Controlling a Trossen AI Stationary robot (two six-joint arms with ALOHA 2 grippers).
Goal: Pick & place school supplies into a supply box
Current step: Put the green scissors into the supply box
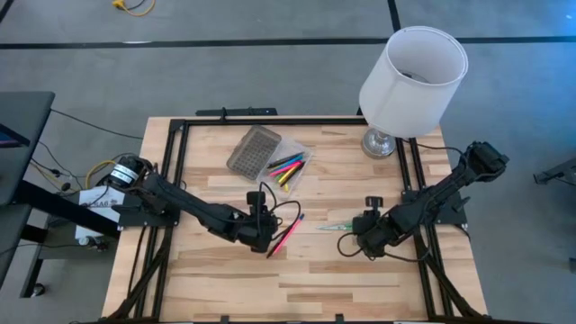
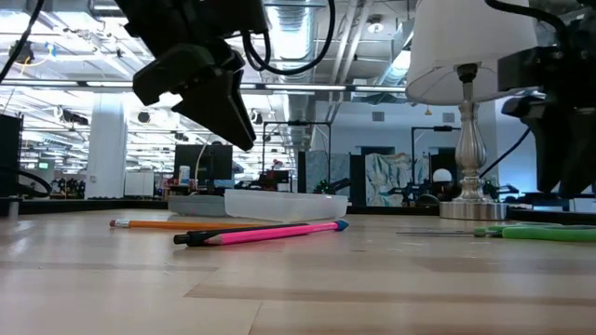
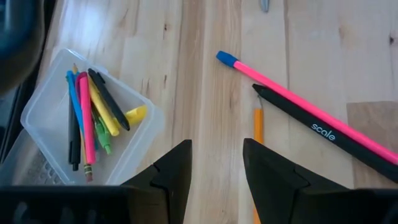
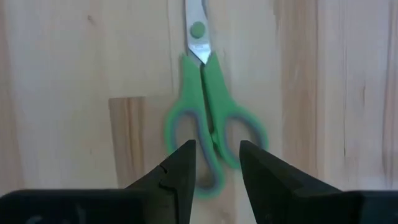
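Hovering open and empty, the left pincer [image 3: 216, 171] is facing the pink pen [image 3: 298, 106] just ahead; the right pincer [image 4: 216, 168], open, is above the scissors [image 4: 208, 118]. Advise centring before closing.

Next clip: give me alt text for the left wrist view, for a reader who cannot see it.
The left gripper hangs open and empty above a wooden table, near a pink pen, a black pen and a yellow pencil lying loose. Off to one side, the clear supply box holds several coloured pens and markers.
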